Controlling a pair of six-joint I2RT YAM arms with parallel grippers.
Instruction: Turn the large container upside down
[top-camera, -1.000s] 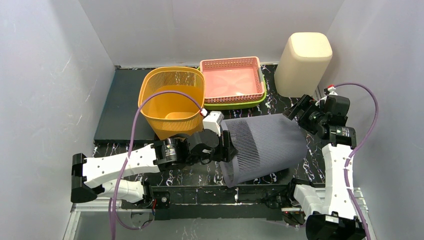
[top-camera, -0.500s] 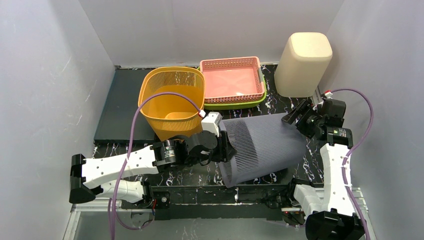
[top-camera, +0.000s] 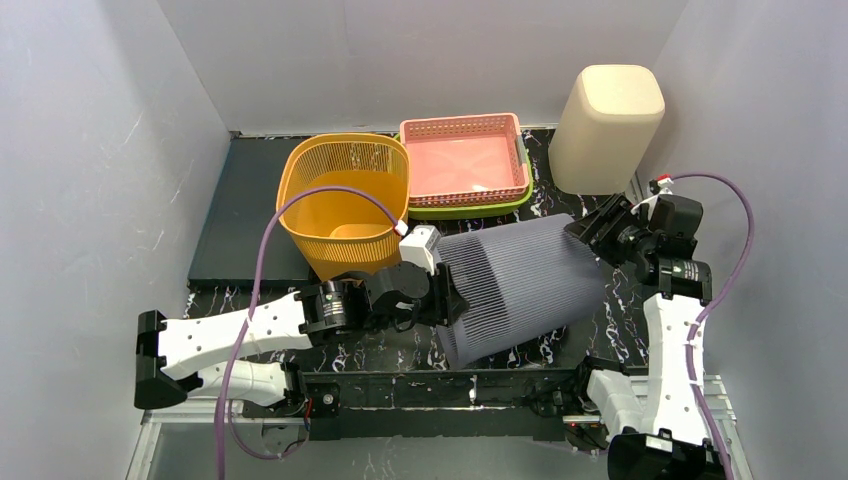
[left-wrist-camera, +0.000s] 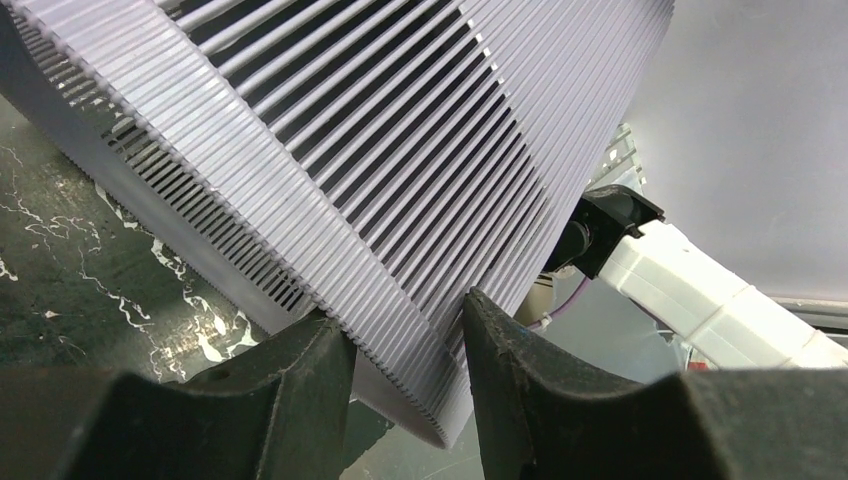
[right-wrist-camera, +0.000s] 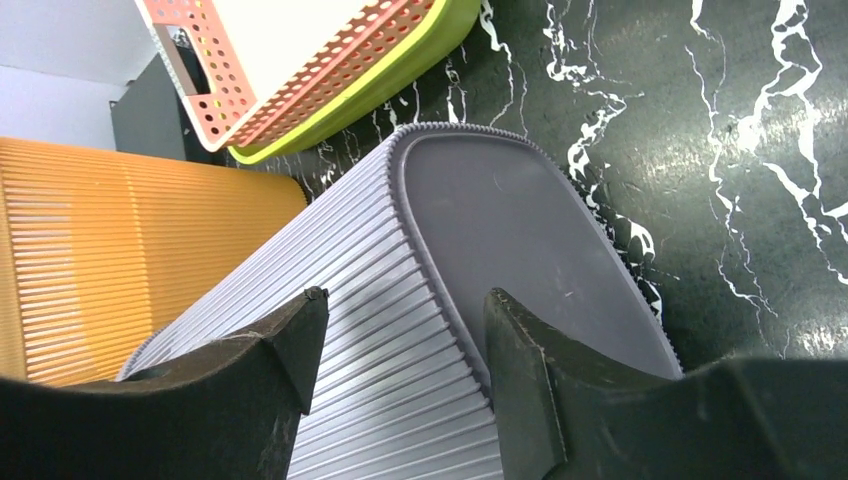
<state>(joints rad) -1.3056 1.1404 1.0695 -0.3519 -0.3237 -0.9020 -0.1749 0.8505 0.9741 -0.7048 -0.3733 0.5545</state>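
a: where is the big grey ribbed bin (top-camera: 520, 290)?
b: it lies on its side on the black table (top-camera: 625, 300), in the middle, between the two arms. its open end points near and left. its flat bottom points far and right.
a: what is the left gripper (left-wrist-camera: 405, 325) doing?
b: it is at the open end. the bin's rim goes between its two fingers (left-wrist-camera: 300, 390), one outside the wall and one inside. they pinch the rim.
a: and the right gripper (right-wrist-camera: 405, 320)?
b: it is at the bin's bottom, on the far right. its fingers (right-wrist-camera: 270, 370) are spread wide, one over the ribbed side and one over the flat bottom, with the edge between them. i cannot tell if they squeeze it.
a: what else is on the table?
b: an orange basket (top-camera: 345, 200) stands just far and left of the bin. a pink tray (top-camera: 465, 160) sits inside a green tray (top-camera: 470, 210) at the far side. a tall cream bin (top-camera: 607, 125) stands in the far right corner, close to the right gripper.
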